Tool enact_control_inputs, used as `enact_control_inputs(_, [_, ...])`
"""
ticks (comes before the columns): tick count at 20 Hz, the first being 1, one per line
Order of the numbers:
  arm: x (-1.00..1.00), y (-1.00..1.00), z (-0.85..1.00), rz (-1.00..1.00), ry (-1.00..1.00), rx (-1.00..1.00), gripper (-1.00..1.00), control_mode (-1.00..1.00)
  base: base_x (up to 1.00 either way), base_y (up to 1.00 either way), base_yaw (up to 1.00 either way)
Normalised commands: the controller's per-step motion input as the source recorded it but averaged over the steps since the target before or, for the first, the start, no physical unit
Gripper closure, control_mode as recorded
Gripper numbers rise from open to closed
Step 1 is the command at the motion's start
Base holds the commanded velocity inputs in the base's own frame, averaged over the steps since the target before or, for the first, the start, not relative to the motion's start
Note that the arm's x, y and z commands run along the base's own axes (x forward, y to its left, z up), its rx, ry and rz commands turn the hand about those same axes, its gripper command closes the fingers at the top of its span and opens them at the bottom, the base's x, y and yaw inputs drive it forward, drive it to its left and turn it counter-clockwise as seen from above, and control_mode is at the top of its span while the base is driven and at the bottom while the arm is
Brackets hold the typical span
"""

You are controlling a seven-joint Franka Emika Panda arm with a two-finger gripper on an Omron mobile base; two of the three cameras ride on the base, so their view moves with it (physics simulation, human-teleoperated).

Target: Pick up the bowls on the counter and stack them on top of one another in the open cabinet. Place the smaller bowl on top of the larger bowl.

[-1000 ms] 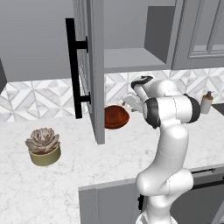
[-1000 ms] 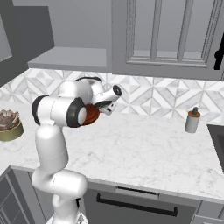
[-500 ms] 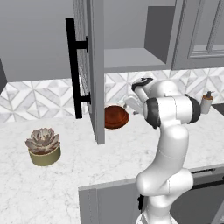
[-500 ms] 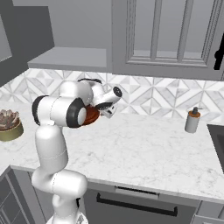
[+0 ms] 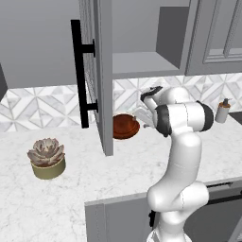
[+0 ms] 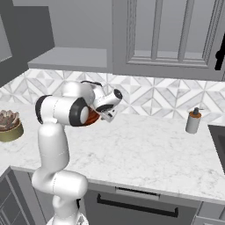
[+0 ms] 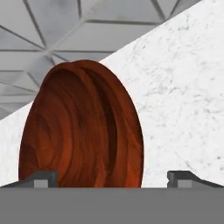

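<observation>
One reddish-brown bowl [image 5: 124, 125] sits on the white marble counter [image 5: 85, 179] against the tiled wall, beneath the open cabinet's shelf [image 5: 137, 64]. I cannot tell whether it is the smaller or the larger bowl; the other bowl is out of view. My gripper [image 5: 143, 116] hovers just right of this bowl, tilted down toward it. In the hand view the bowl [image 7: 83, 131] looms close, and the gripper [image 7: 113, 178] is open, with one fingertip [image 7: 41, 178] at the bowl's left edge and the other well off to its right. From the right base view the bowl [image 6: 91, 118] peeks out behind the hand [image 6: 107, 115].
The open cabinet door [image 5: 101, 71] with its black bar handle [image 5: 78, 71] hangs just left of the bowl. A potted succulent [image 5: 46, 158] stands at the counter's left, a soap dispenser [image 5: 222, 111] at the right. A dark sink edge [image 6: 217, 136] lies far right.
The hand has sunk slightly toward the bowl. The bowl has not moved and the jaws have stayed open.
</observation>
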Motion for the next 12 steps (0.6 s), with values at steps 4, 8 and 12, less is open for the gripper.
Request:
enact_control_inputs(4, [0.06,0.07,-0.32,0.00,0.04,0.00,-1.00,-1.00,0.00,0.00,0.00])
enact_control_inputs(8, [0.02,0.33,-0.22,0.00,0.00,-0.02,-1.00,-1.00,0.00,0.00,0.00])
enact_control_inputs(12, [0.08,0.31,-0.23,0.00,0.00,-0.02,-1.00,-1.00,0.00,0.00,0.00])
